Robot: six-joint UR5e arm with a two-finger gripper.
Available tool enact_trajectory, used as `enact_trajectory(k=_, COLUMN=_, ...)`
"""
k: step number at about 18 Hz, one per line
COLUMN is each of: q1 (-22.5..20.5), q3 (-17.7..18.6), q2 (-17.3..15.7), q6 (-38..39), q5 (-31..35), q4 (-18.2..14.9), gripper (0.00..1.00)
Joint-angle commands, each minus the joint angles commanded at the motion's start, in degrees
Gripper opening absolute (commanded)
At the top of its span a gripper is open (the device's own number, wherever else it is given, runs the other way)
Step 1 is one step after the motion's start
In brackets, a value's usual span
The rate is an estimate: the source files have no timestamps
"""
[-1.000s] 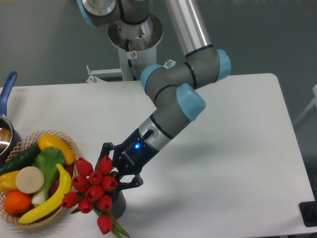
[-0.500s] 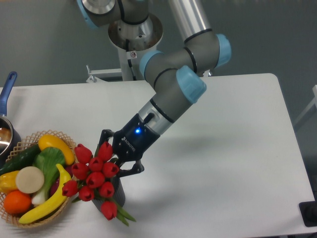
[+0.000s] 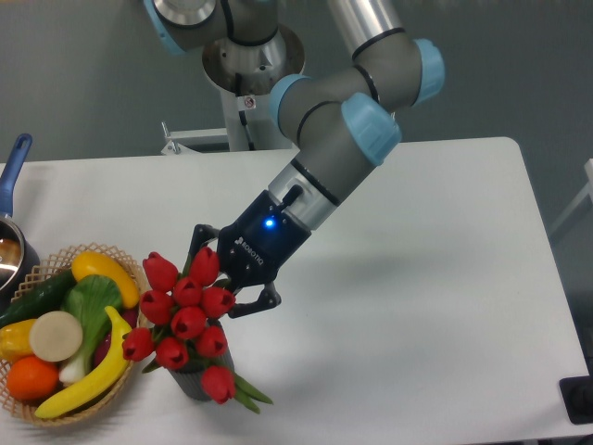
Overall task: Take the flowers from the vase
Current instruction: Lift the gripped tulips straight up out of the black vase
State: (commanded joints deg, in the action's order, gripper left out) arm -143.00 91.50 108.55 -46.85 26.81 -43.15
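Observation:
The flowers (image 3: 185, 315), a bunch of red tulip buds with green stems and leaves, hang near the table's front left, tilted toward the camera. My gripper (image 3: 227, 278) is shut on the bunch from behind and to the right, its dark fingers (image 3: 255, 304) showing on either side. Directly under the buds only a sliver of the dark grey vase (image 3: 193, 383) shows. The lowest bud and some leaves stick out to the vase's right. The buds hide whether the stems are still inside the vase.
A woven basket (image 3: 120, 262) with fruit and vegetables stands just left of the flowers. A blue-handled pot (image 3: 11, 185) sits at the left edge. The arm's base stands behind the table.
The gripper has risen and shifted slightly right with the flowers in it. The bunch sits higher now, and more of the vase shows below it.

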Motion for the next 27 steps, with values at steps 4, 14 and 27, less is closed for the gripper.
enact_trajectory(k=4, q1=-1.1, q3=-0.1, q2=-1.4, q6=2.9, q5=-1.1, q4=0.0, gripper=0.11)
enact_trajectory(k=14, q1=-2.8, q3=-5.1, q2=-1.6, q6=7.1, q5=-2.6, q4=0.0, gripper=0.11)
enact_trajectory(k=27, q1=-8.9, q3=-9.4, q2=-1.1, q6=2.8, q5=-0.8, q4=-0.2, gripper=0.11)
